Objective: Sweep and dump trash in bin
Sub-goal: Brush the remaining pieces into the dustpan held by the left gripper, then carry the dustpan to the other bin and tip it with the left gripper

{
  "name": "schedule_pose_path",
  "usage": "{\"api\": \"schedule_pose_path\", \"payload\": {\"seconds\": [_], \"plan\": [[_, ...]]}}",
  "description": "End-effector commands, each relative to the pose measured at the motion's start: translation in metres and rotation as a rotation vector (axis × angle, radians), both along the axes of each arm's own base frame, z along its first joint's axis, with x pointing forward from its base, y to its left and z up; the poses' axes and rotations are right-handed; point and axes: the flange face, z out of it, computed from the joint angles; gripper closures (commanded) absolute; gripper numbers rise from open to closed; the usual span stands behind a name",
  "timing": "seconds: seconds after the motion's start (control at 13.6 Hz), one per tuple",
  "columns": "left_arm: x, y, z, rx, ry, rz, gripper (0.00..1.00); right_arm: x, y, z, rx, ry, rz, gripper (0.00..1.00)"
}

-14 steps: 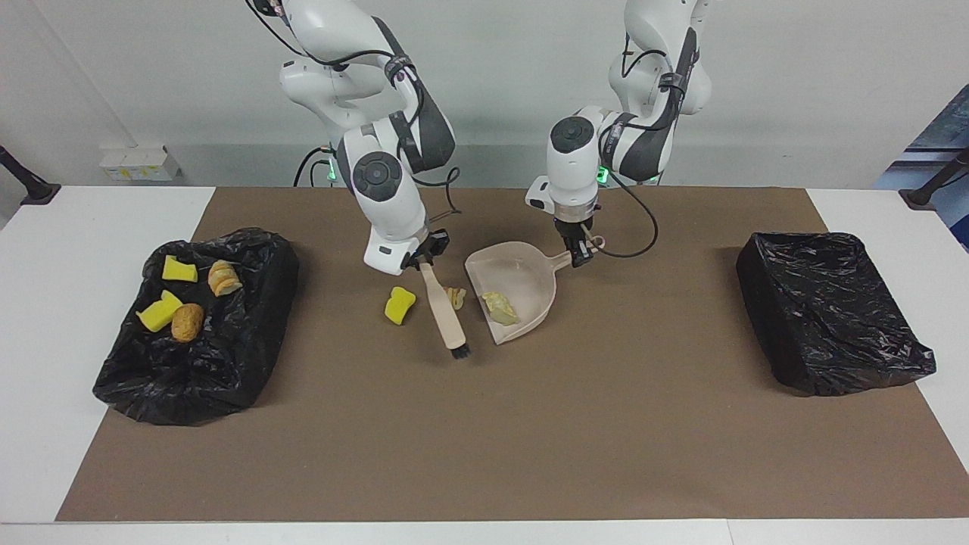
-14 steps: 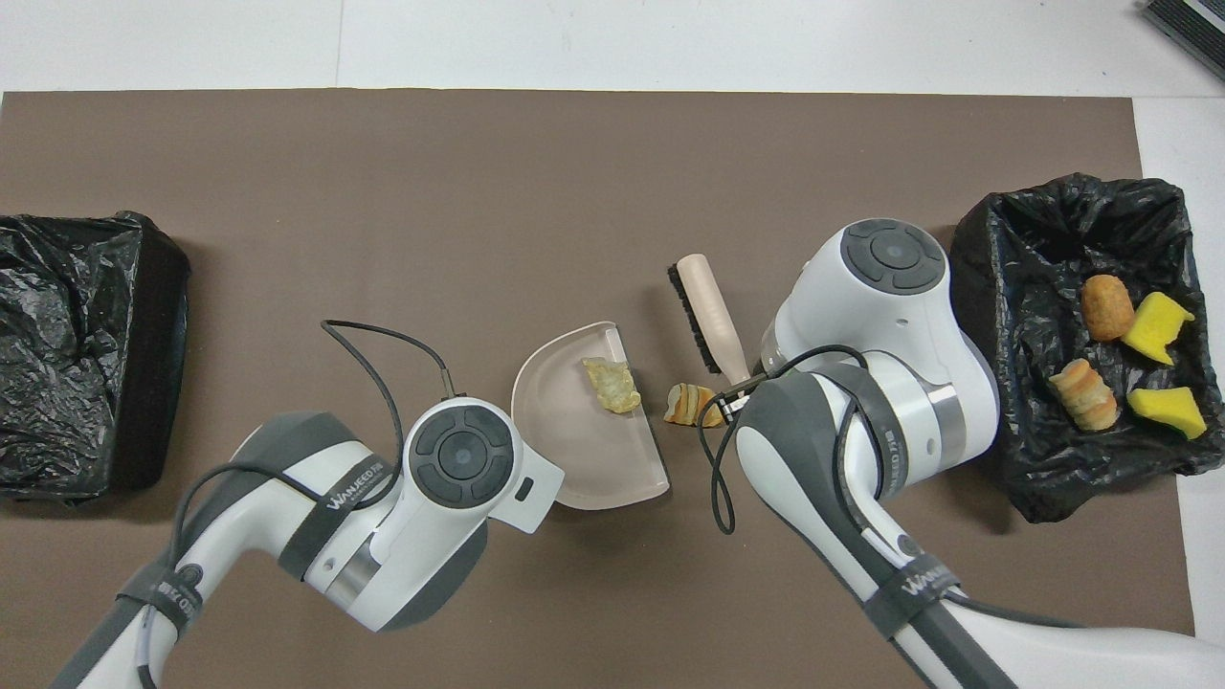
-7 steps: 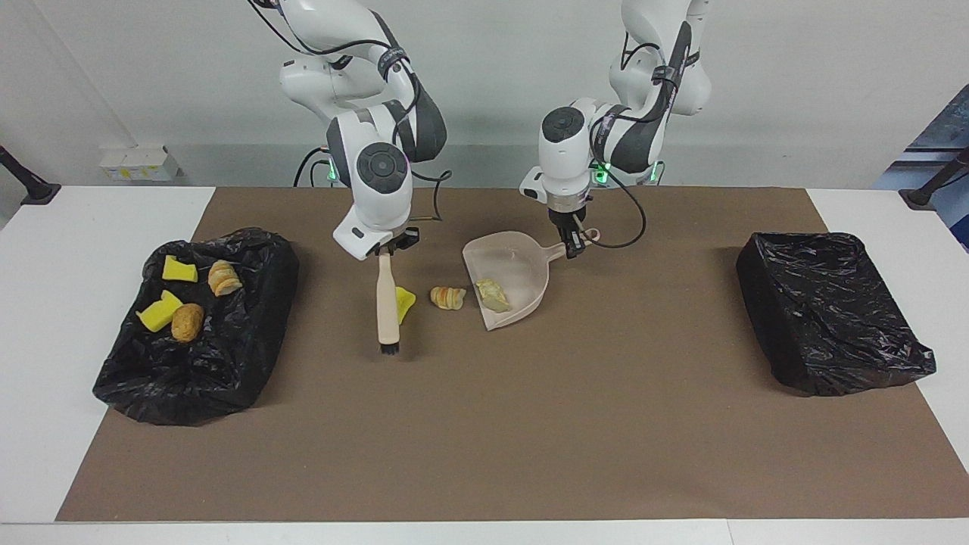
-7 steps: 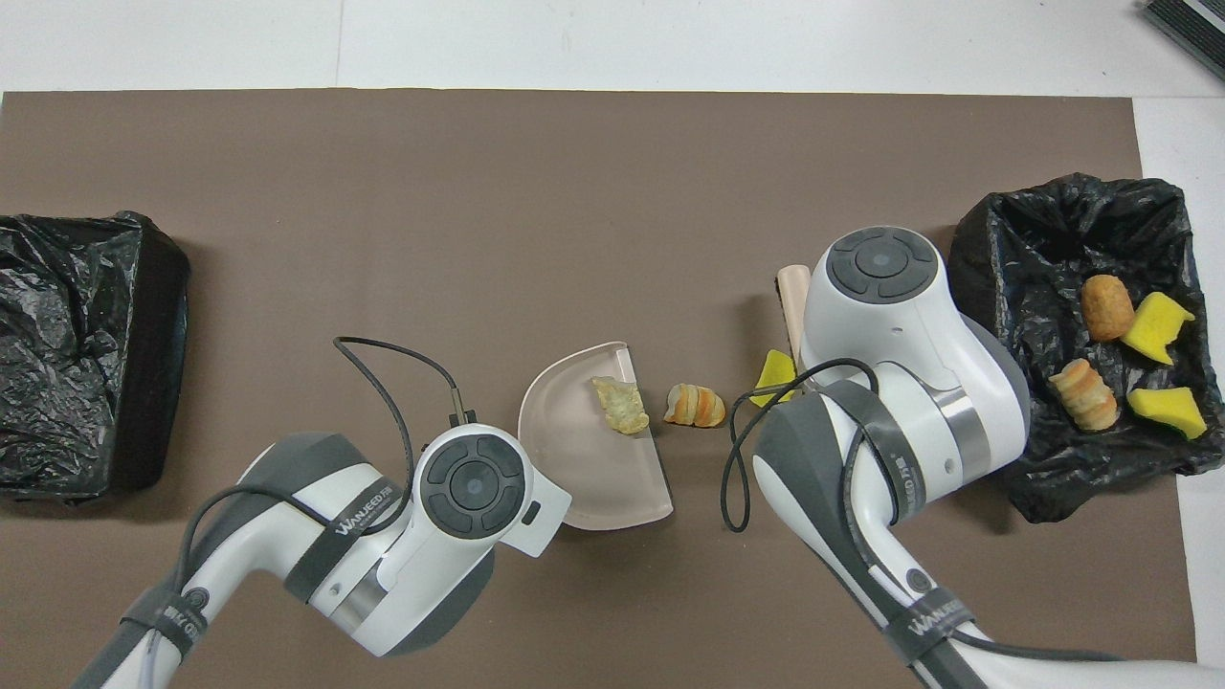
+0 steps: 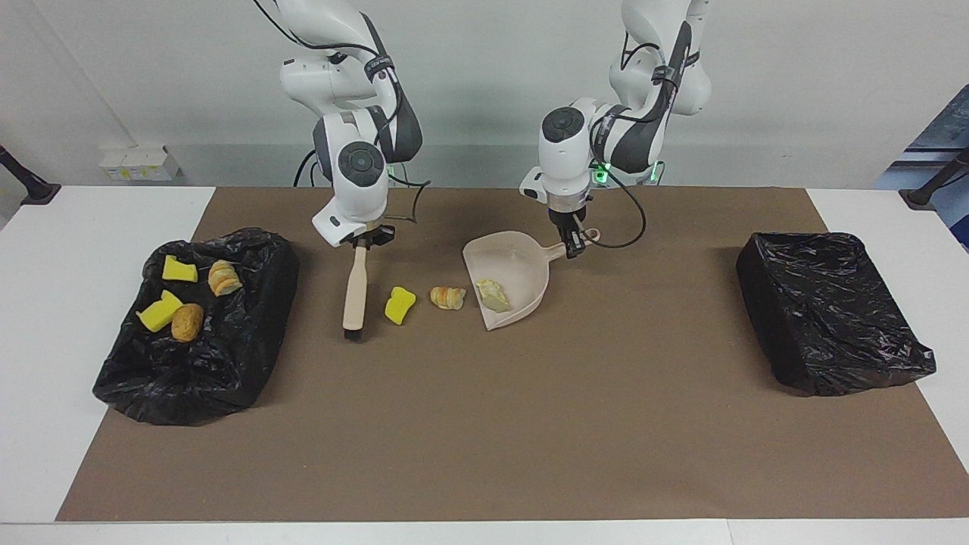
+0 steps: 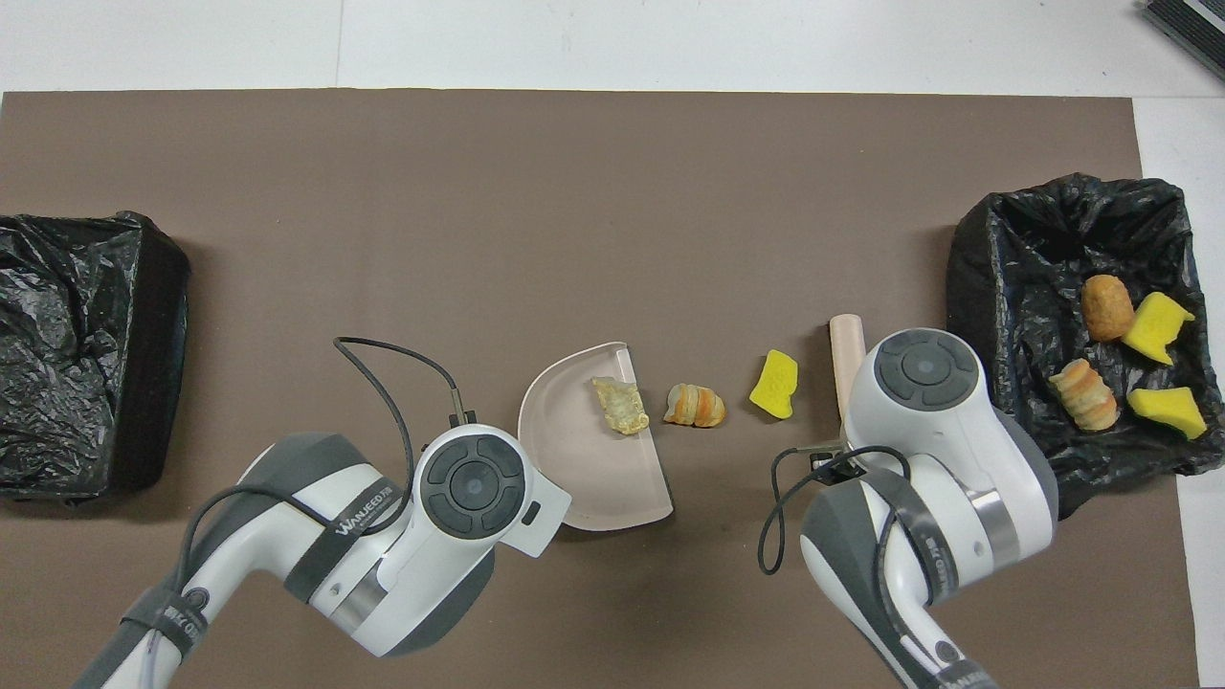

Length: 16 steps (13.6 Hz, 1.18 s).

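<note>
facing view first: the right gripper is clamped on the top of the beige wooden brush with black bristles, which hangs handle-up with its bristle end down at the brown mat. the left gripper is closed on the handle of the beige plastic dustpan, whose open lip faces the brush.

between the two tools, a yellow sponge piece lies just beside the brush, a striped golden-brown bread-like lump lies between it and the pan, and a pale yellowish crumpled scrap sits just inside the pan's lip. four more scraps, two yellow and two bread-like, lie in the black-bagged bin at the right arm's end of the table. a second black-bagged bin at the left arm's end of the table looks to hold nothing that i can see.

my guess is these scraps weigh next to nothing and are soft, so they would skid or tumble ahead of the bristles rather than resist; the sponge may bounce, the rounded bread lump may roll sideways. neither wants gripping: a low, steady push from the side away from the pan suits them.

overhead view shows the three loose scraps in a near-straight row toward the pan, which the facing view flattens. it hides both grips under the wrists; only the facing view shows those, and the bristles.
</note>
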Motion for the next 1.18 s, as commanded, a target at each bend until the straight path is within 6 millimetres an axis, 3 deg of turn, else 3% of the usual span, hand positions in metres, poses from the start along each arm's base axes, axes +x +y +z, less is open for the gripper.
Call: {"api": "schedule_pose_path", "payload": {"seconds": [0.0, 0.29, 0.52, 0.66, 0.81, 0.96, 1.11], "plan": [[-0.010, 0.006, 0.000, 0.016, -0.004, -0.019, 1.00, -0.006, 0.029, 0.001, 0.098, -0.061, -0.004, 1.00], [-0.006, 0.010, -0.001, 0.008, -0.011, -0.010, 1.00, -0.007, 0.104, -0.022, 0.171, -0.030, 0.091, 1.00], [-0.003, 0.012, -0.002, 0.002, -0.015, -0.004, 1.00, -0.011, 0.179, -0.007, 0.338, 0.004, 0.131, 1.00], [0.001, 0.017, -0.002, 0.002, -0.014, 0.006, 1.00, -0.018, 0.208, 0.006, 0.453, 0.034, 0.211, 1.00], [0.006, 0.023, -0.003, 0.003, -0.011, 0.010, 1.00, -0.026, 0.215, 0.011, 0.457, 0.060, 0.258, 1.00], [0.015, 0.030, -0.002, 0.003, -0.010, 0.021, 1.00, -0.017, 0.196, 0.013, 0.430, 0.089, 0.246, 1.00], [0.024, 0.039, 0.001, -0.002, -0.006, -0.022, 1.00, -0.002, 0.166, 0.029, 0.371, 0.093, 0.241, 1.00]]}}
